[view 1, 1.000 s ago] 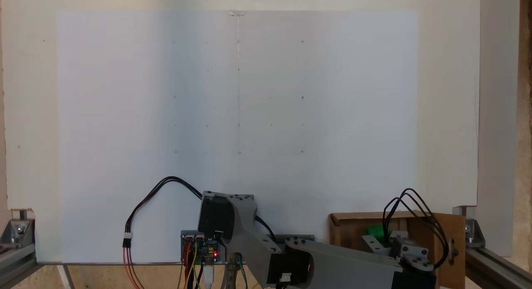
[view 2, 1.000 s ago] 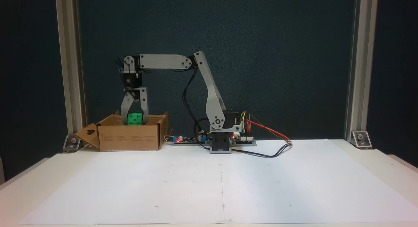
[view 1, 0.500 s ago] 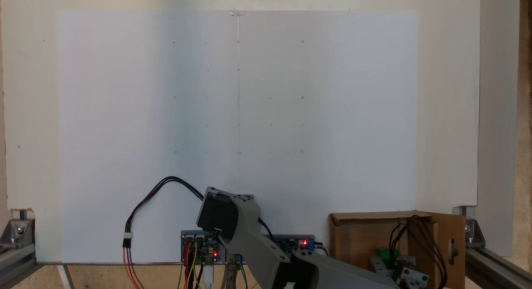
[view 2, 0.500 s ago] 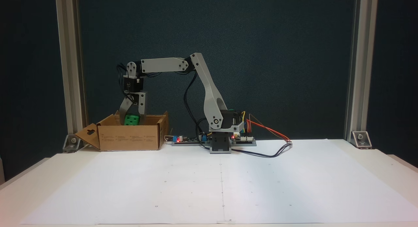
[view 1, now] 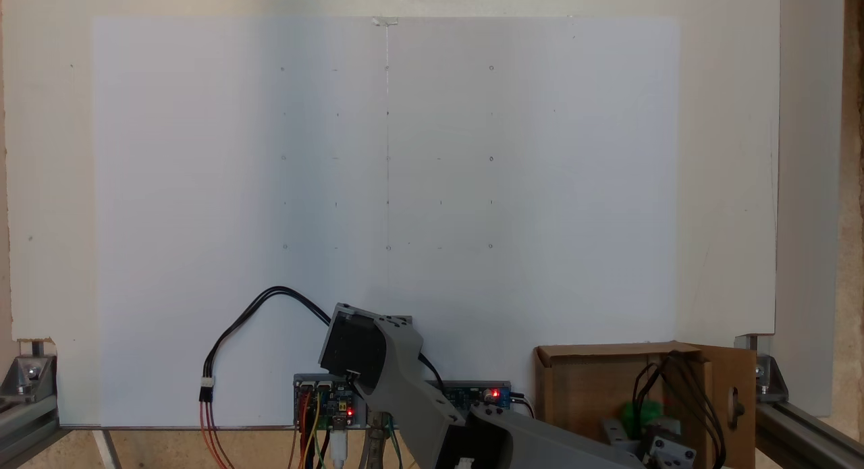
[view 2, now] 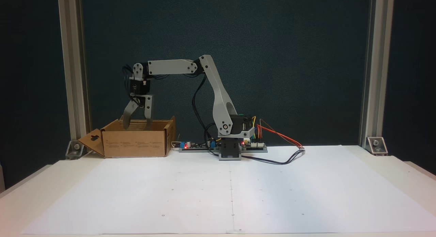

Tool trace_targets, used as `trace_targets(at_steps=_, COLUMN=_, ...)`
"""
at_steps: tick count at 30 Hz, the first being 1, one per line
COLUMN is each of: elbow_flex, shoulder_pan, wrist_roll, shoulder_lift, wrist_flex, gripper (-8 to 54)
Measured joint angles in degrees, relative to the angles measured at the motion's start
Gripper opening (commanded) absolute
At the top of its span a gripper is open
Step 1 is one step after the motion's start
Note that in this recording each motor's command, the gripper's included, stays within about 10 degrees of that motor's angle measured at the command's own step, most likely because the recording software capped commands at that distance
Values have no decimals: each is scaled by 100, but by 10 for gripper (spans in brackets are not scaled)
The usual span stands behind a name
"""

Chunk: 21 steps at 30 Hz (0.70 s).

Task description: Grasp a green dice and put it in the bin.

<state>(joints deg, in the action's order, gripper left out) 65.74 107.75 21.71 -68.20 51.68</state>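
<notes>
The release step looks done: the gripper [view 2: 137, 126] hangs with jaws spread and empty over the bin [view 2: 136, 143] (at the arm base's nine o'clock), the green dice [view 1: 641, 411] lying inside, so retreat seems next.

One fixed view looks straight down on the desk [view 1: 729, 185]; another faces it level from the front, farther back. Both share the arm [view 2: 218, 93] and bin [view 1: 580, 381].
</notes>
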Motion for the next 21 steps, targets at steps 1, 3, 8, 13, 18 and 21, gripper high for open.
trace_targets(at_steps=1, elbow_flex=0, shoulder_pan=0, wrist_roll=-53, shoulder_lift=-88, wrist_flex=44, gripper=301)
trace_targets(at_steps=3, elbow_flex=0, shoulder_pan=0, wrist_roll=-141, shoulder_lift=-308, wrist_flex=299, gripper=301)
trace_targets(at_steps=8, elbow_flex=0, shoulder_pan=-35, wrist_roll=-773, shoulder_lift=-993, wrist_flex=1195, gripper=345)
trace_targets(at_steps=13, elbow_flex=0, shoulder_pan=-439, wrist_roll=-1468, shoulder_lift=-1635, wrist_flex=2039, gripper=345)
trace_targets(at_steps=18, elbow_flex=0, shoulder_pan=-914, wrist_roll=-1934, shoulder_lift=-2329, wrist_flex=2540, gripper=345)
trace_targets(at_steps=21, elbow_flex=-62, shoulder_pan=-1292, wrist_roll=-2312, shoulder_lift=-2637, wrist_flex=2777, gripper=345)
